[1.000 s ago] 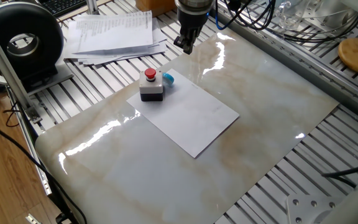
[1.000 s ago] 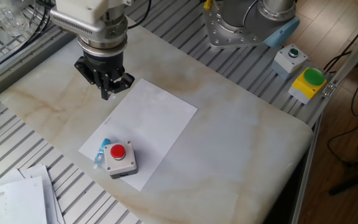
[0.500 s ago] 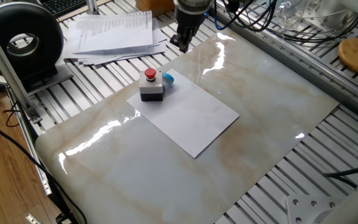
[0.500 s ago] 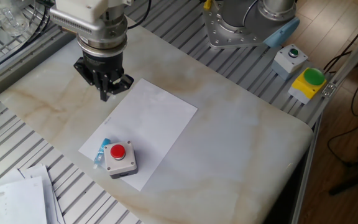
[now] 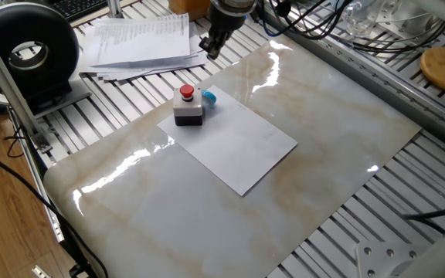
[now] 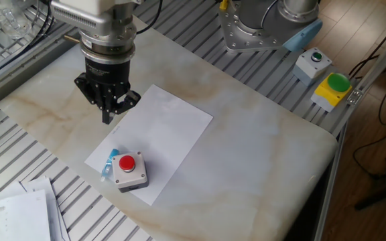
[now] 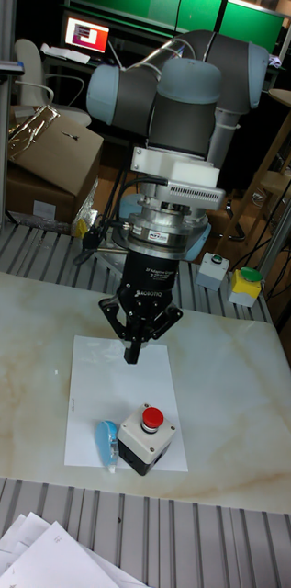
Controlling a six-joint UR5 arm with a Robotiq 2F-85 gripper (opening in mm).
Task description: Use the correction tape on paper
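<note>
One arm is all you've got out there, and its gripper [image 6: 107,118] hangs in the air over the marble slab [image 6: 260,140], fingers pressed together into a single dark point with nothing between them. From the other fixed view, that tip sits just off the paper's long edge, on the side away from the robot base [image 6: 267,23]. From the tall fixed view the gripper [image 7: 133,353] points down at a tilt above the far half of the sheet, well clear of the surface.

Now look at the paper [image 6: 154,142]: it lies flat on the slab, roughly in line with its edges. At one short end you've got the correction tape [image 6: 108,163], light blue, lying on the sheet right by its corner. Snug against it sits the grey button box [image 6: 130,172] with its red button up top; the tall fixed view shows the correction tape [image 7: 106,443] touching or just beside the box [image 7: 143,439], and I can't tell you which. In one fixed view only a sliver of blue [image 5: 209,98] peeks out from behind the box [image 5: 188,107], both at the corner of the paper [image 5: 238,145] nearest the printed pages [image 5: 139,38].

Your gripper [image 5: 210,46] in that view is up beyond the box, over the slab's edge near those pages, apart from the tape and touching nothing. Off the slab, a yellow box with a green button [image 6: 333,89] rests on the frame.
</note>
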